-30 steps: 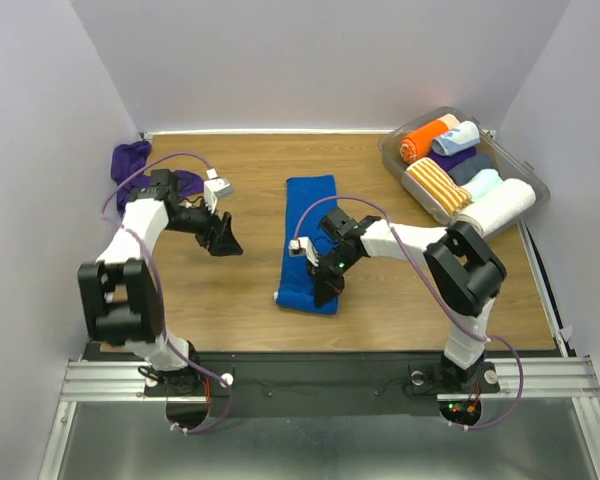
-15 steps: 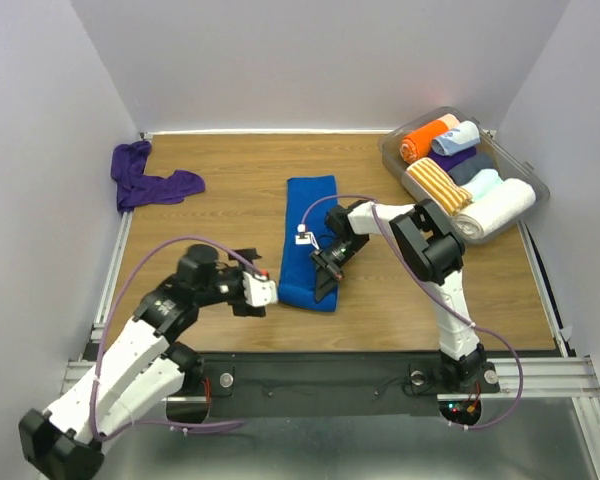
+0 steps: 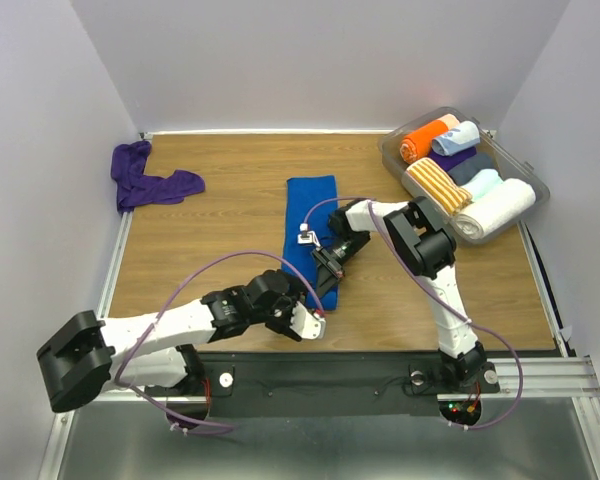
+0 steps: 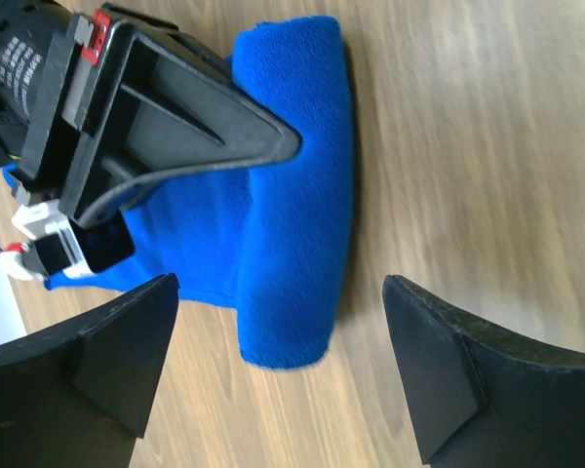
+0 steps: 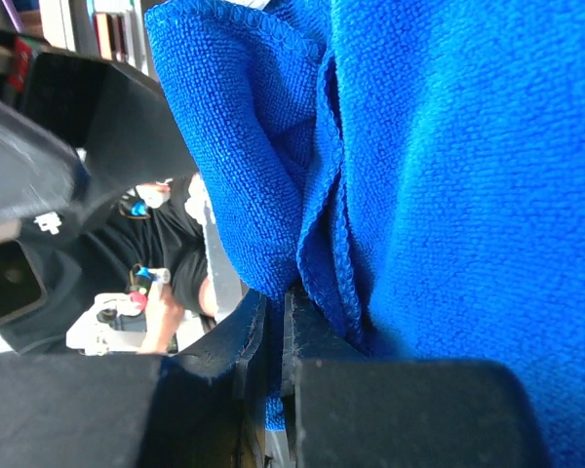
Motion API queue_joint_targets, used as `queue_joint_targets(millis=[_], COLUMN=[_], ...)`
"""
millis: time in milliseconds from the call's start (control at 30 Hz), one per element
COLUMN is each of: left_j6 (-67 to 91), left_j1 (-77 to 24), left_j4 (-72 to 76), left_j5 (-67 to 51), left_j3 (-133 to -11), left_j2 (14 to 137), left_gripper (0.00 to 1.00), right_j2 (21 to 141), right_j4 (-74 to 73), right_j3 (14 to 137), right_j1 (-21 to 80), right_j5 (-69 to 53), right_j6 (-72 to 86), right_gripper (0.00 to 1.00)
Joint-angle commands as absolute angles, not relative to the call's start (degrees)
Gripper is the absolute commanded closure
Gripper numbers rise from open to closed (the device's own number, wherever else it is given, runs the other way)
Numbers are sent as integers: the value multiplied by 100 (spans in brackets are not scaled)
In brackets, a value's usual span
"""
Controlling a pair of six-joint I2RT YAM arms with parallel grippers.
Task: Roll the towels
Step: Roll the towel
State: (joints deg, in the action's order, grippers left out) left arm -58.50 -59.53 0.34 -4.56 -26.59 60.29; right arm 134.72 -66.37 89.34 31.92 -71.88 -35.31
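Observation:
The royal blue towel (image 3: 308,215) lies as a long strip mid-table, its near end turned over into a short fat roll (image 4: 297,195). My right gripper (image 3: 324,285) is shut on a folded edge of that towel (image 5: 448,146), the cloth pinched between its pads (image 5: 285,322). My left gripper (image 3: 302,312) hovers open just off the roll's near left end, fingers wide apart and holding nothing (image 4: 279,285). The dark purple towel (image 3: 145,182) lies crumpled in the far left corner, away from both grippers.
A clear bin (image 3: 388,148) at the back right holds rolled towels, among them an orange one (image 3: 418,142), a striped one (image 3: 435,188) and a white one (image 3: 498,208). White walls close in the table on the left, back and right.
My left arm swung from beside the purple towel at the far left down to the near end of the blue towel, and its gripper stayed wide open. My right gripper kept its grip.

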Motion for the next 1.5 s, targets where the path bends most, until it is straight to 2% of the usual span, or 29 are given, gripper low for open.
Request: queue_joint_targets(millis=[0,100,200,367,400,433,567,633,700,767,800,967,1033,1133,1167,1200,1233,1267,1300,1467], left_j6=[-6029,-6214,-6231,-6030,-5977,-5811,-5476,-5327,-5124,-5019,-4932,-4553,-4404,-4394,-4403,-4438,-4430,-4404,-4403,-4596], left_j1=[-6082,-6091,-6100,-6091,-6100,-6100,-6091,-6091,-6091,-6091,-6091,-5995,-5793,-5441,-5336,-5231,-5142,-5011,-4984,-4537], left_j4=[965,1011,1081,1239,1257,1248,819,283,-216,-482,-666,-1141,-1265,-1642,-1913,-2055,-2161,-2240,-2528,-3600], left_j5=[-193,-237,-264,-203,-150,-62,-376,-745,-957,-1246,-1309,-1694,-1889,-2467,-2618,-2784,-2899,-3040,-3102,-3883], left_j3=[-2532,-2444,-2382,-2461,-2504,-2627,-2979,-3180,-3313,-3436,-3471,-3822,-3963,-4323,-4585,-4727,-4859,-5113,-5246,-6195], left_j2=[6310,6503,6618,7337,7443,7549,7726,7682,7690,7699,7717,7954,8077,8340,8550,8552,8769,8885,8999,10087], left_gripper=[7,20,22,32,36,45,57,62,66,72,73,73,73,73,73,73,73,69,68,66], right_j2=[13641,13684,13720,13729,13729,13729,13667,13606,13536,13351,13281,12650,12359,11630,11141,11136,10622,10374,10136,8440], right_j4=[-6732,-6750,-6767,-6803,-6803,-6803,-6794,-6768,-6750,-6741,-6733,-6531,-6276,-5960,-5689,-5687,-5478,-5380,-5309,-5107], right_j3=[9132,9158,9211,9325,9343,9360,9378,9439,9649,9860,10114,10897,11004,10943,10690,10487,10320,10144,9742,8493], right_j1=[3164,3164,3155,3146,3146,3146,3085,3015,2857,2647,2585,2111,1917,1548,1390,1319,1275,1248,1248,1248], right_j5=[-6996,-6943,-6917,-6812,-6785,-6776,-6698,-6662,-6627,-6583,-6470,-6030,-5740,-5161,-5037,-4940,-4696,-4580,-4475,-4210], right_j6=[-3639,-3639,-3639,-3639,-3639,-3656,-3665,-3595,-3455,-3323,-3192,-2682,-2426,-2382,-2373,-2373,-2451,-2496,-2566,-2953], right_gripper=[97,97,96,96,96,96,94,85,66,59,50,44,31,30,19,19,8,6,0,0])
